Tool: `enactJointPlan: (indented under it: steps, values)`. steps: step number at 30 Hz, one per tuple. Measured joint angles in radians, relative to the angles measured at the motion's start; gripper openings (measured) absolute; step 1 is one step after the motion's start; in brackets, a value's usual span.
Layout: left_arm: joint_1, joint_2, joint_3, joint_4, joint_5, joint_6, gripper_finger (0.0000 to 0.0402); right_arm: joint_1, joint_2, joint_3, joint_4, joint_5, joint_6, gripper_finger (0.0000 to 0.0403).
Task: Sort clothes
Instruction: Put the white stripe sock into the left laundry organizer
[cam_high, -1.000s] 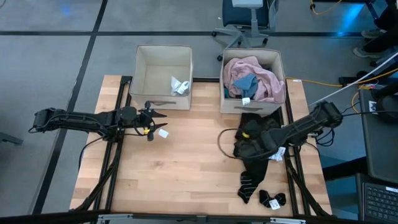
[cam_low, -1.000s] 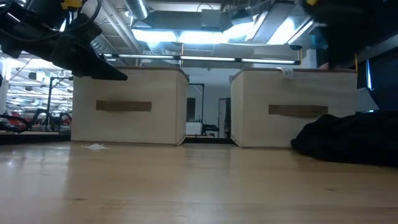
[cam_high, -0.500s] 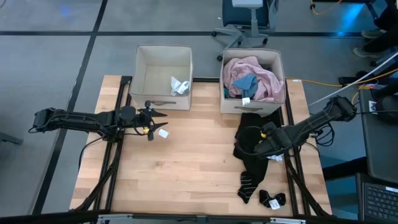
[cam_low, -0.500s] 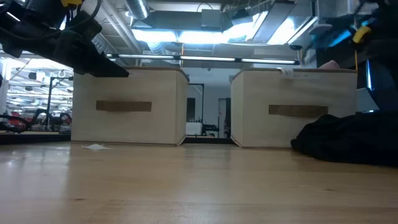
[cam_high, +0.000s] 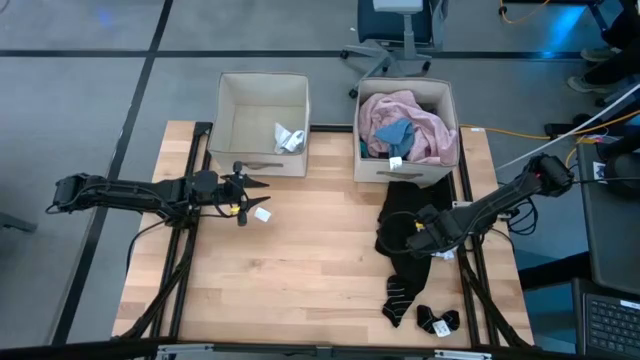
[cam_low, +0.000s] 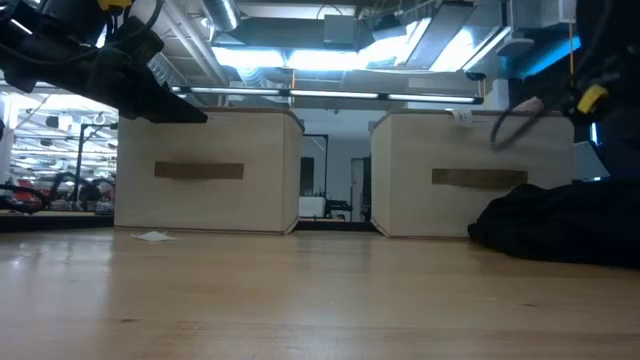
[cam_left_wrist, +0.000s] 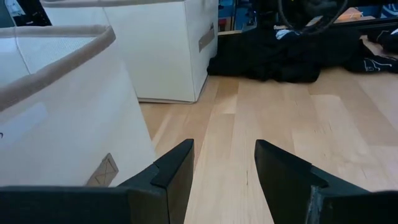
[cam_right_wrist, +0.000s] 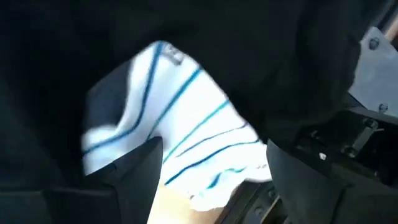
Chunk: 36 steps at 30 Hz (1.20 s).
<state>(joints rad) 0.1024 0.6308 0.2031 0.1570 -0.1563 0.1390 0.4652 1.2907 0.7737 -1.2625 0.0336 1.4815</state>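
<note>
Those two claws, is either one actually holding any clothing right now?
No. The left gripper hangs open and empty near the left bin. The right gripper is open over a blue-striped white sock on the black pile, not gripping it.

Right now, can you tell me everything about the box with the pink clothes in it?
The box is a beige, square bin that looks like stiff fabric, standing upright at the far right of the table. It is open on top and stuffed with a pink shirt, with something blue tucked in the middle. A darker handle strip runs across its front. A black pile of clothes lies against its front. The other box stands apart on its left.
</note>
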Motion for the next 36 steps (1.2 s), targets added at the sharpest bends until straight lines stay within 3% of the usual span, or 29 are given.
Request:
enactJointPlan:
  steps: [4, 7, 19, 24, 28, 32, 36]
  values:
    - [0.0, 0.0, 0.0, 0.0, 0.0, 0.0, 0.0162, 0.0, 0.0, -0.077, 0.093, -0.002, 0.035, 0.0273]
    - [0.0, 0.0, 0.0, 0.0, 0.0, 0.002, 0.0162, -0.001, 0.0, -0.107, 0.169, -0.023, 0.035, 0.024]
    - [0.0, 0.0, 0.0, 0.001, 0.0, 0.01, 0.0162, -0.001, 0.001, -0.1, 0.218, 0.004, -0.007, 0.0012]
    - [0.002, 0.0, 0.0, 0.012, -0.001, 0.009, 0.0162, -0.003, 0.0, -0.068, 0.2, -0.061, -0.055, 0.0021]
    - [0.002, 0.0, 0.0, 0.012, -0.001, 0.002, 0.0162, -0.005, 0.0, 0.032, 0.178, -0.053, -0.074, 0.0005]
    - [0.002, 0.0, 0.0, 0.012, -0.001, 0.011, 0.0162, -0.043, 0.0, 0.162, 0.178, -0.084, -0.106, 0.0014]
    - [0.002, 0.0, 0.0, 0.011, -0.001, 0.01, 0.0162, -0.085, 0.002, 0.293, 0.246, 0.071, -0.225, 0.0005]
